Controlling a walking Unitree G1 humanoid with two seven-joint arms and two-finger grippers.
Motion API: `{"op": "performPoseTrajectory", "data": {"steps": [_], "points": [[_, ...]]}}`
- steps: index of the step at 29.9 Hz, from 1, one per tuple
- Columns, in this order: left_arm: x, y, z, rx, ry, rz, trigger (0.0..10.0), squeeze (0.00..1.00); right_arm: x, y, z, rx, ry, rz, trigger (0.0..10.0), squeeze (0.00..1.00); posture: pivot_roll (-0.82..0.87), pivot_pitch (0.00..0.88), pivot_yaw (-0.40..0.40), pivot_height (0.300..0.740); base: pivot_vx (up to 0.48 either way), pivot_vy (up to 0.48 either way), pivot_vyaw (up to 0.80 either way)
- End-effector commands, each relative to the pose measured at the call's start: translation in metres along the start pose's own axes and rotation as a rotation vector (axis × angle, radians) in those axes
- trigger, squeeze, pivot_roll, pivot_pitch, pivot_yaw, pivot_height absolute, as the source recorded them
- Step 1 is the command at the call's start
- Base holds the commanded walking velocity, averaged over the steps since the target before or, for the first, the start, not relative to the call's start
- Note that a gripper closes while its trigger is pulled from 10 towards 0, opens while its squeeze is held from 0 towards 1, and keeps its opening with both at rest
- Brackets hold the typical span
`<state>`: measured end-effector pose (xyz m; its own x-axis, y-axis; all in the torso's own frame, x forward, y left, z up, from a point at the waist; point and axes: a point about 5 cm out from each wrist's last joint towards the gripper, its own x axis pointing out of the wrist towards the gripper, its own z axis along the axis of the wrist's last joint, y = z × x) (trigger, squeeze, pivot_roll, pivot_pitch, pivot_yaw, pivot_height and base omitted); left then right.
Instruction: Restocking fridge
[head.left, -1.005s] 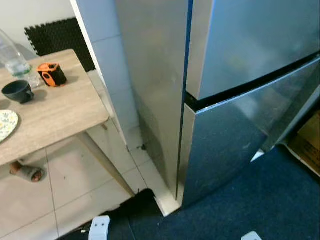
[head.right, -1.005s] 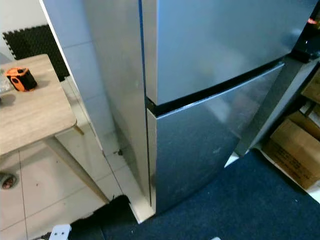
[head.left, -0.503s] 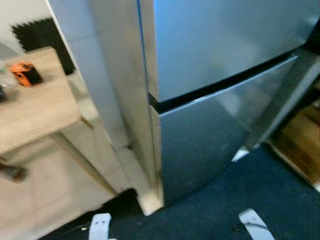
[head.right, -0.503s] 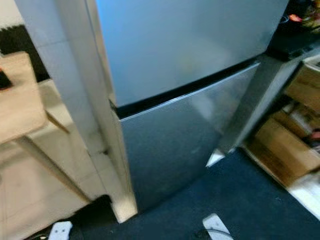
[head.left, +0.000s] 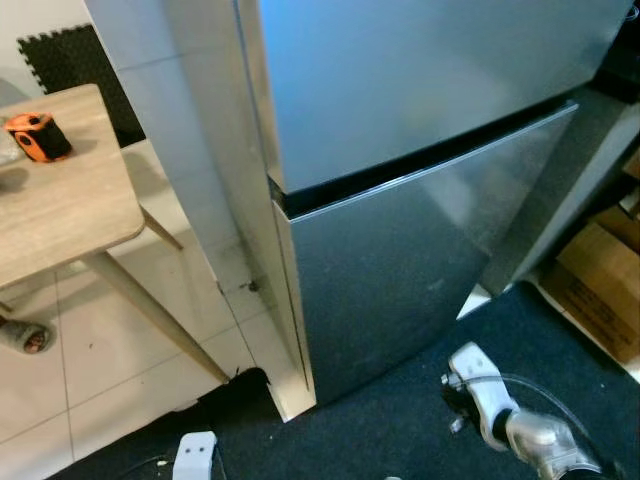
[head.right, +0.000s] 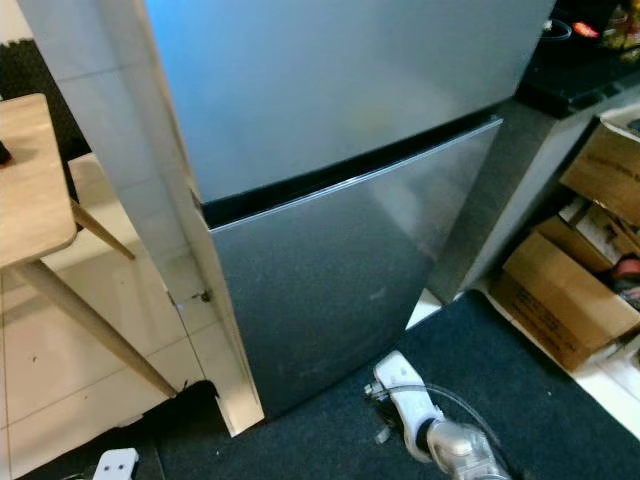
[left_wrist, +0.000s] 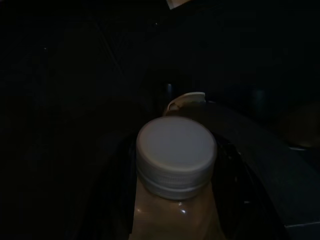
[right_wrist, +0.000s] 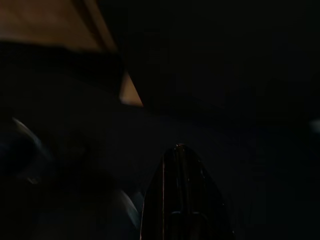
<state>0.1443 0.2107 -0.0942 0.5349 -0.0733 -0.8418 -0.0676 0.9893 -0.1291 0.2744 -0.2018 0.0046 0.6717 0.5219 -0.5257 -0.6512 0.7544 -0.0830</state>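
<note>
- Left wrist view is very dark, but the left gripper (left_wrist: 176, 210) is clamped on a bottle (left_wrist: 176, 165) with a white cap and a light brown content.
- Both doors of the steel fridge (head.left: 400, 200) are closed.
- Right arm (head.left: 510, 425) rises low in front of the fridge, over the dark carpet (head.left: 400, 430).
- Right gripper (right_wrist: 182, 200) is in the dark; its fingers seem together.
- Wooden table (head.left: 60, 210) stands left of the fridge and a cardboard box (head.right: 560, 300) right of it.

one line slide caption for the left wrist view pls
Left tool holds a beige-filled plastic bottle with a white ribbed screw cap, seen cap-on against dark surroundings.
</note>
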Motion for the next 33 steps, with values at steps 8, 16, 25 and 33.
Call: {"op": "performPoseTrajectory", "data": {"steps": [8,16,25,33], "points": [[0.001,-0.010,-0.011,-0.024,0.029,-0.034,10.0,0.00,-0.004,0.001,0.050,-0.079,-0.202,0.346,10.0,0.00,-0.09,0.129,-0.001,0.740,0.000,0.000,0.00],[0.001,-0.013,-0.011,-0.023,0.030,-0.044,10.0,0.00,0.000,0.004,0.112,-0.140,-0.426,0.380,10.0,1.00,-0.09,0.128,-0.005,0.740,0.000,0.000,0.00],[0.001,-0.013,-0.011,-0.019,0.030,-0.046,10.0,0.00,-0.006,0.011,0.136,-0.134,-0.477,0.493,10.0,0.00,-0.09,0.124,-0.008,0.740,0.000,0.000,0.36],[0.001,-0.014,-0.011,-0.018,0.030,-0.050,10.0,0.00,-0.013,0.016,0.146,-0.169,-0.476,0.549,10.0,0.00,-0.09,0.120,-0.011,0.740,0.000,0.000,0.80]]}}
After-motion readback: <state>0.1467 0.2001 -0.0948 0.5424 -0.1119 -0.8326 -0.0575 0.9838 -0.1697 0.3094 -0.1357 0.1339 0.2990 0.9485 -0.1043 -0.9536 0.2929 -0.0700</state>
